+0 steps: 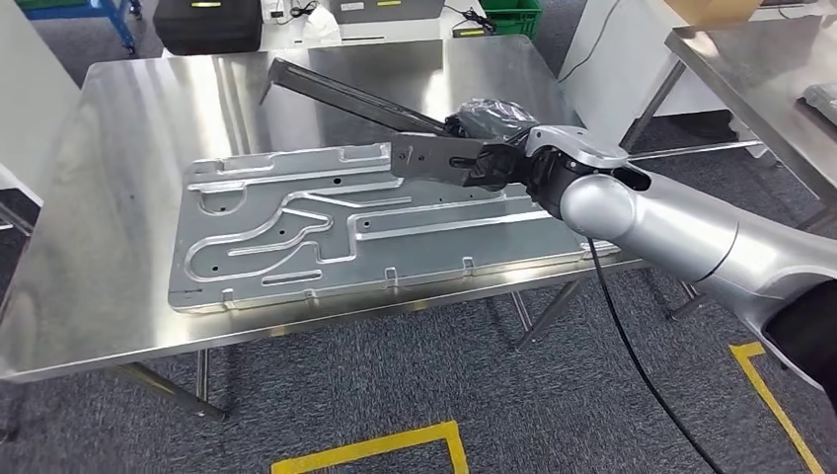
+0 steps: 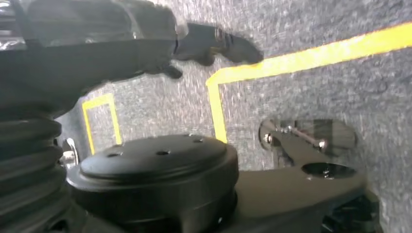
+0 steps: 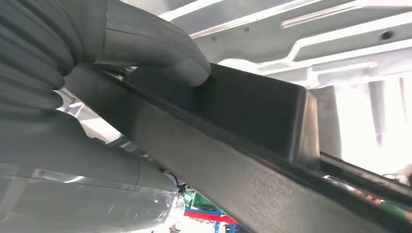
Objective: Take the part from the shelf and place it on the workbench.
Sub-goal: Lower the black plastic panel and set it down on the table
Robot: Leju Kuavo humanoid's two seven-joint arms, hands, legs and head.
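Right hand [image 1: 498,158] holds the long dark metal bracket part [image 1: 434,158] over the stainless steel workbench [image 1: 118,197].

Its fingers are clasped round the part's near end, thumb [image 3: 160,53] pressed on top; the part hangs just above the large embossed silver sheet-metal panel [image 1: 296,237]. Best lower it level and release only once it rests flat. The left hand [image 2: 214,43] hangs by the floor, fingers loosely apart, holding nothing. No containers sit on the bench.

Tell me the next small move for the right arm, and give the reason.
Probably lower the dark part onto the workbench and let go. The right robot hand grips it above the stamped metal plate, with its far end angled toward the back of the table.
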